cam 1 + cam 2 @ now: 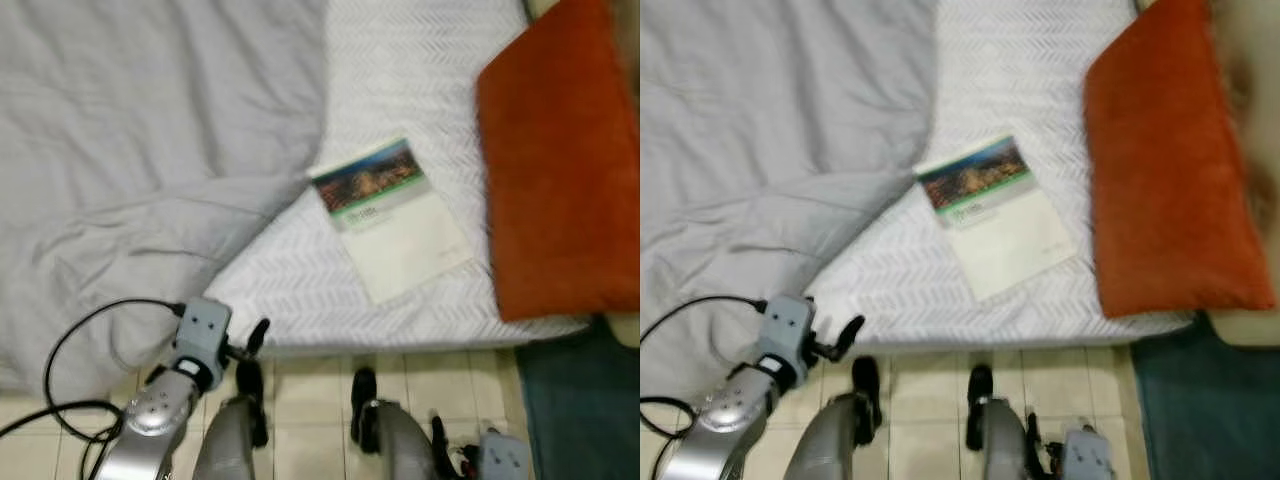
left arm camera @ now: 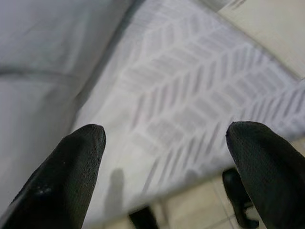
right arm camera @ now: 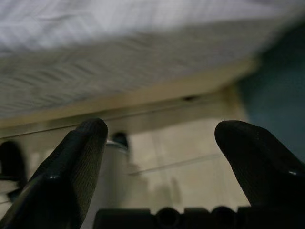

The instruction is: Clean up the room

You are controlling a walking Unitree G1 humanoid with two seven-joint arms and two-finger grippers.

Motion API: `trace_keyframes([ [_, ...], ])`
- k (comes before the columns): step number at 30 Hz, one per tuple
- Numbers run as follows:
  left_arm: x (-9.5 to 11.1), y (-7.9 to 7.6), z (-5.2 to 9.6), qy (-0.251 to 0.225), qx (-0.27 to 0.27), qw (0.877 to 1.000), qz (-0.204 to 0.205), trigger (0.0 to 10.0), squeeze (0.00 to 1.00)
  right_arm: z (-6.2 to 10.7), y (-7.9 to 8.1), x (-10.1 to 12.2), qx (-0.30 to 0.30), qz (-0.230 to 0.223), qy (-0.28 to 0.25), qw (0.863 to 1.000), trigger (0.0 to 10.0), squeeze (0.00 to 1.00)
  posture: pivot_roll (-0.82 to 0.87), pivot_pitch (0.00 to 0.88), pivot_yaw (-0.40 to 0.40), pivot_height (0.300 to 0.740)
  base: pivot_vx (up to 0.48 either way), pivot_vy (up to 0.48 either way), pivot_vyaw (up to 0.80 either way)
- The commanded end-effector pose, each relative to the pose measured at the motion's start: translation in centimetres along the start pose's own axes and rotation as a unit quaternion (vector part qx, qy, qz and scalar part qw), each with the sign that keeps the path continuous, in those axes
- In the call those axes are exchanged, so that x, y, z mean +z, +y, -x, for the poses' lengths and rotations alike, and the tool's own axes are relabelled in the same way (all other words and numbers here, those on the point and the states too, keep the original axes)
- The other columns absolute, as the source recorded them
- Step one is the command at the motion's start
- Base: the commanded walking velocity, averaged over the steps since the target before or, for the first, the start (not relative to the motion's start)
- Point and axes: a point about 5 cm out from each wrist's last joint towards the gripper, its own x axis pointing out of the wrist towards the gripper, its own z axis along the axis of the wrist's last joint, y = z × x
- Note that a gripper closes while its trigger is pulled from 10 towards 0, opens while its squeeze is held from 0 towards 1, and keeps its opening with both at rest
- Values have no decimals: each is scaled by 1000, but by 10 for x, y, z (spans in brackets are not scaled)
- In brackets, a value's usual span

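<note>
A book (image 1: 392, 216) with a green and dark photo cover lies flat on the white patterned mattress (image 1: 410, 80), close to its near edge. An orange cushion (image 1: 560, 160) lies on the bed to the right of the book. A crumpled grey blanket (image 1: 140, 150) covers the bed's left half. My left gripper (image 1: 250, 352) is low at the bed's near edge, left of the book, open with nothing between its fingers (image 2: 71, 181). My right gripper (image 3: 162, 157) hangs just above bed height by my right leg, open and empty.
Beige floor tiles (image 1: 310, 400) run along the bed's near side, where my legs stand. A dark teal wall rises from the floor's edge at the right. A black cable (image 1: 70, 350) loops by my left arm.
</note>
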Motion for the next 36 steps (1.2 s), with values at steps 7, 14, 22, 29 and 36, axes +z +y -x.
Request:
trace_keyframes([
  [7,-28,-18,-42,19,-33,999,21,10000,0,42,-14,33,-14,40,-54,998,10000,1000,-243,411,-30,740,0,0,0],
  [14,-8,-14,-69,-50,5,998,40,10000,0,55,-22,59,-24,24,-84,996,10000,1000,-329,318,-9,740,0,0,0],
  [22,7,-53,-98,-61,-68,993,80,10000,0,66,-6,55,20,-40,-57,997,10000,1000,-411,294,30,740,0,0,0],
  [29,10,-72,-110,-3,-86,989,119,10000,0,64,6,44,57,-21,-9,998,10000,0,-434,298,60,740,0,0,-297],
  [36,11,-69,-111,-5,-81,992,92,10000,0,55,5,45,52,-31,-11,998,10000,0,-417,280,70,740,0,0,-788],
])
